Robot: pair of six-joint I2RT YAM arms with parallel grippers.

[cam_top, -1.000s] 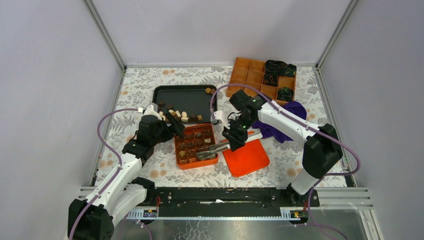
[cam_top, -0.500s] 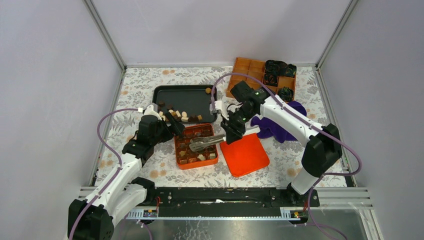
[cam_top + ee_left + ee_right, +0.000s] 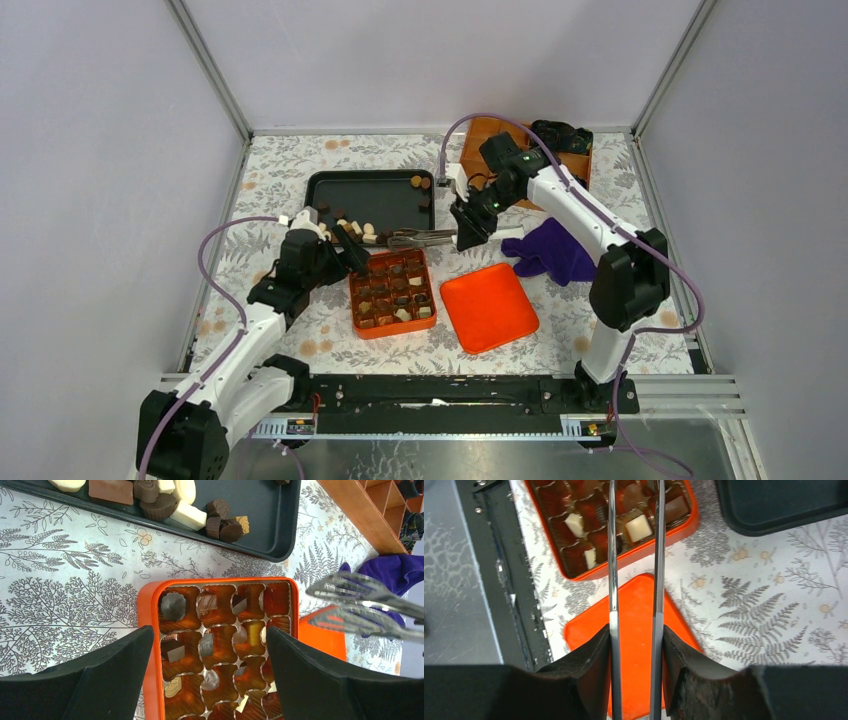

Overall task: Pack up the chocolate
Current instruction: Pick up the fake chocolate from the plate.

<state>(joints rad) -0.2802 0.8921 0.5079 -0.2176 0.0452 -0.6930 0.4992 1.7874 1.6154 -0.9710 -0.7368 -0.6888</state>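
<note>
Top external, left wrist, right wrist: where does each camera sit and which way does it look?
Top external: above and behind, looking down on the table; both arms show.
Left wrist: on the left arm, looking down at the orange box and black tray; fingers of the open left tool show.
Right wrist: on the right arm, looking along the tongs the right tool grips.
Shared: all show the orange box.

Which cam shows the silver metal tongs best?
Top external: whole silver metal tongs, right gripper to tips. Left wrist shows only the tips; right wrist only the two arms, tips cropped.
</note>
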